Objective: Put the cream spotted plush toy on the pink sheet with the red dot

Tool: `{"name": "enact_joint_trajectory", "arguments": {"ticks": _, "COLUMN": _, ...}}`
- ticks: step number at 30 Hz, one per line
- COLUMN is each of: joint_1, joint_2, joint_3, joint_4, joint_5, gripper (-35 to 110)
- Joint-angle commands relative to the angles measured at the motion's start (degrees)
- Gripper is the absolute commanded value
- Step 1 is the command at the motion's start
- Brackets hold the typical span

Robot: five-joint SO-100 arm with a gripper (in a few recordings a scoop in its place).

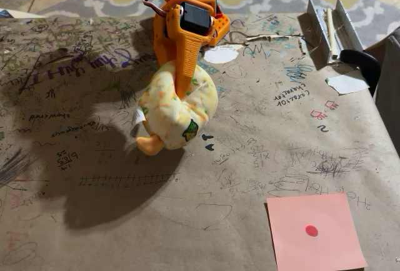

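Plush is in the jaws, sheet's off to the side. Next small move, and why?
Probably carry the plush toy toward the picture's lower right, keeping it raised. The gripper seems shut on it, its shadow suggests it's off the table, and the pink sheet with its red dot lies bare there, well apart.

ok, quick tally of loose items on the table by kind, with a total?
Plush toy: 1, the cream spotted plush toy, gripped in the arm's fingers
Pink sheet with red dot: 1
White paper scraps: 2
Total: 4

The gripper (181,93) fingertips are buried in the cream spotted plush toy (178,112).
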Motion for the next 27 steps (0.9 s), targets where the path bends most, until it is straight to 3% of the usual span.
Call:
{"name": "enact_joint_trajectory", "arguments": {"ticks": 1, "joint_1": 0.6, "joint_2": 3.3, "joint_3": -0.8, "joint_4": -1.1, "joint_5": 0.2, "gripper": 0}}
{"name": "enact_joint_trajectory", "arguments": {"ticks": 8, "joint_1": 1.1, "joint_2": 5.1, "joint_3": -0.8, "joint_4": -0.9, "joint_5": 3.1, "gripper": 0}}
{"name": "enact_joint_trajectory", "arguments": {"ticks": 15, "joint_1": 1.6, "joint_2": 23.3, "joint_3": -2.1, "joint_4": 2.6, "joint_5": 5.7, "gripper": 0}}
{"name": "enact_joint_trajectory", "arguments": {"ticks": 19, "joint_1": 1.7, "joint_2": 30.0, "joint_3": -9.2, "joint_4": 8.3, "joint_5": 9.1, "gripper": 0}}
{"name": "enact_joint_trajectory", "arguments": {"ticks": 27, "joint_1": 2.1, "joint_2": 38.9, "joint_3": -26.2, "joint_4": 9.8, "joint_5": 13.8, "gripper": 0}}
